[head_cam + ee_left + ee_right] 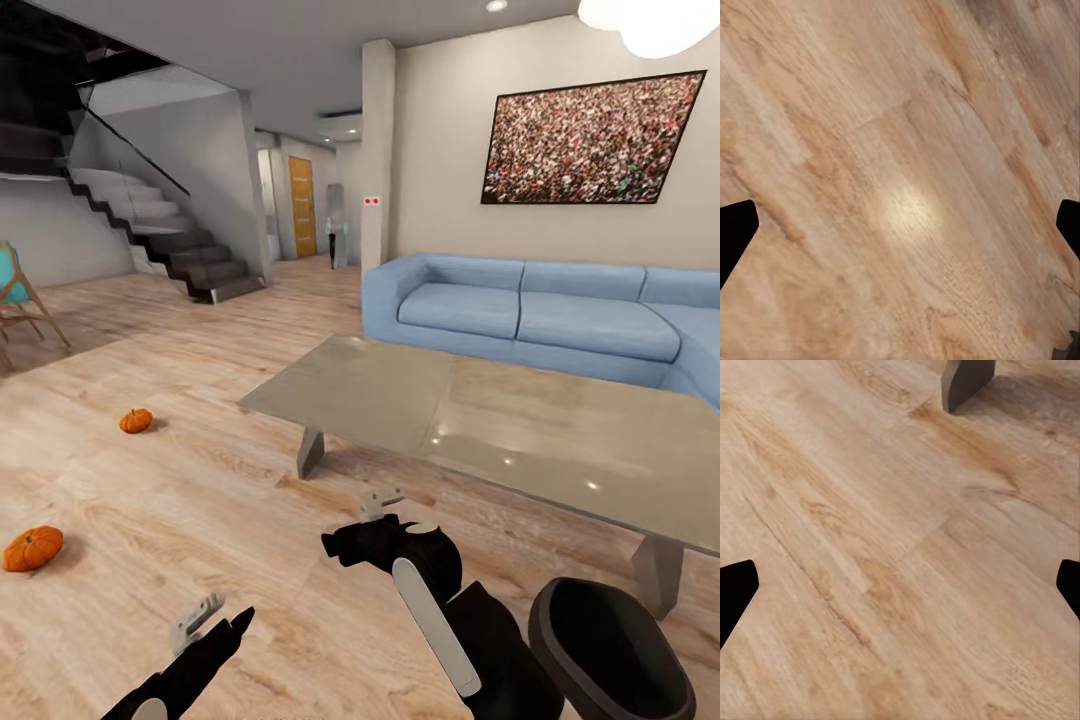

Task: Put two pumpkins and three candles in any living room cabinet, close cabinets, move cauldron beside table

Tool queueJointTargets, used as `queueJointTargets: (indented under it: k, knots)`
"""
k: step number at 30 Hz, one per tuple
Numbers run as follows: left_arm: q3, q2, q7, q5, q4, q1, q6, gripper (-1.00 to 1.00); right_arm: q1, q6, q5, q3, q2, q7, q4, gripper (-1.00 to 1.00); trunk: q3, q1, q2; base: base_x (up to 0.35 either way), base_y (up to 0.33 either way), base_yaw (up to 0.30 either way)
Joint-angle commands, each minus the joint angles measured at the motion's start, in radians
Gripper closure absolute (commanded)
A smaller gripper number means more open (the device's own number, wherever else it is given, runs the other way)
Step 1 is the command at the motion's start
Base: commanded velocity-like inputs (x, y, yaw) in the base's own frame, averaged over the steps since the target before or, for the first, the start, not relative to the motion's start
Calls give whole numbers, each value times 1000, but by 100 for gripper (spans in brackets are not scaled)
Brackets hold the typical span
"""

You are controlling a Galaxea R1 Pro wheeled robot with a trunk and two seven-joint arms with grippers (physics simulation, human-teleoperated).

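Orange pumpkins (137,421) (33,548) lay on the wood floor (200,500), left of the table (480,420), unreached; both arms hung low with fingers (735,232) (735,592) spread wide, empty, ready for pickup.

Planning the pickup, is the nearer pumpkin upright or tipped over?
Upright: the nearer pumpkin sits on the floor with its stem on top.
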Motion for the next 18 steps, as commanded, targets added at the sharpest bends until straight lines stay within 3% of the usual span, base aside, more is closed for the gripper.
queueJointTargets:
  k: [1, 18]
  knots:
    - [-3, 1, 7, 11, -1, -1, 1, -100, -1, 3, -11, 0, 0, -10, -1, -100, -1, 0, 0, 0, 0, 296]
    - [5, -5, 14, 4, 19, -6, 6, -100, 15, 15, -9, -4, -9, -12, -113, -100, -1, 0, 0, 0, 0, 296]
